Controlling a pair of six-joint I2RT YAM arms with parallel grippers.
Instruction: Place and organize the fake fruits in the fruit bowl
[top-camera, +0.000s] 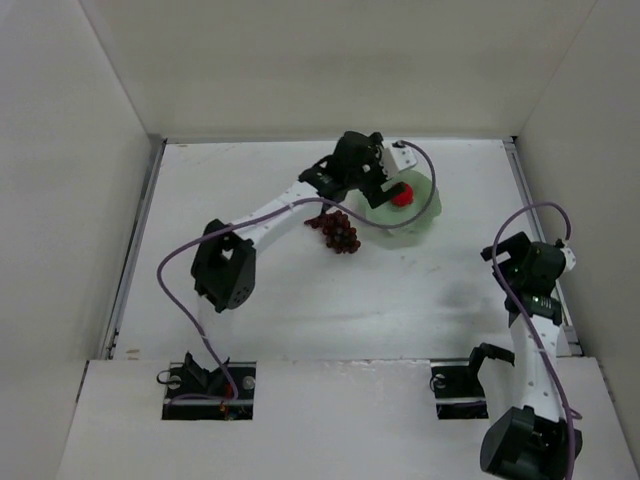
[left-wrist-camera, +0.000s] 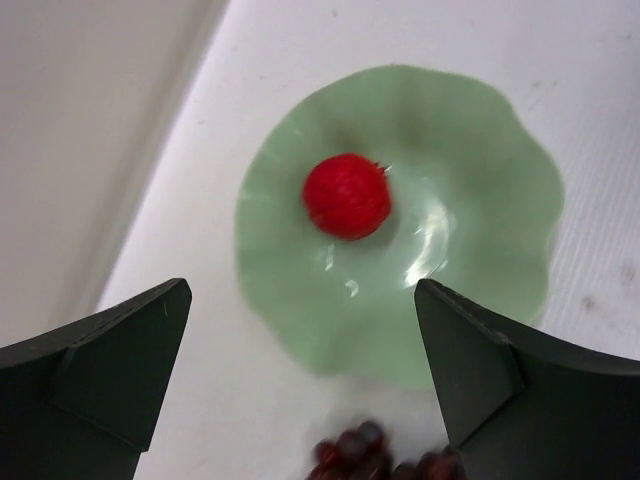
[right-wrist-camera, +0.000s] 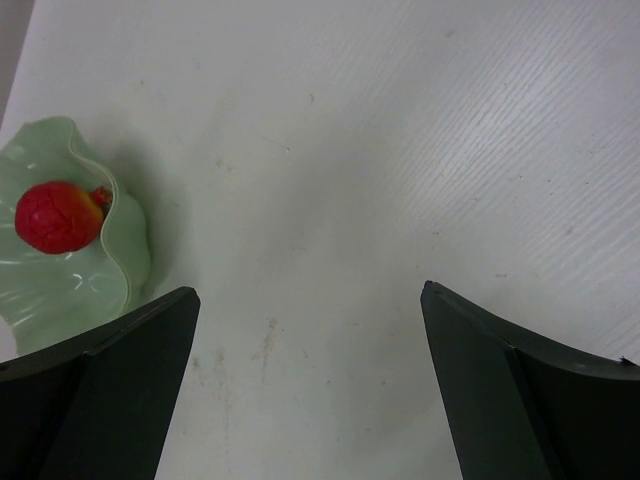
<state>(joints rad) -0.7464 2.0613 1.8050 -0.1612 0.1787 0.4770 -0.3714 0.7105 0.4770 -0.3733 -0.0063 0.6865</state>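
**A:** Your left gripper (left-wrist-camera: 300, 300) hangs wide, empty, over the bowl (left-wrist-camera: 500, 150); the red fruit (left-wrist-camera: 346, 196) lies inside, just ahead of its fingers (left-wrist-camera: 110, 370).

**B:** Overhead alone shows the grapes (top-camera: 340, 232) whole, outside the bowl beside that hand. Your right gripper (right-wrist-camera: 310, 295), wide too, holds nothing.

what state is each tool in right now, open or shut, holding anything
left tool: open, holding nothing; the red fruit lies in the bowl below it
right tool: open, holding nothing
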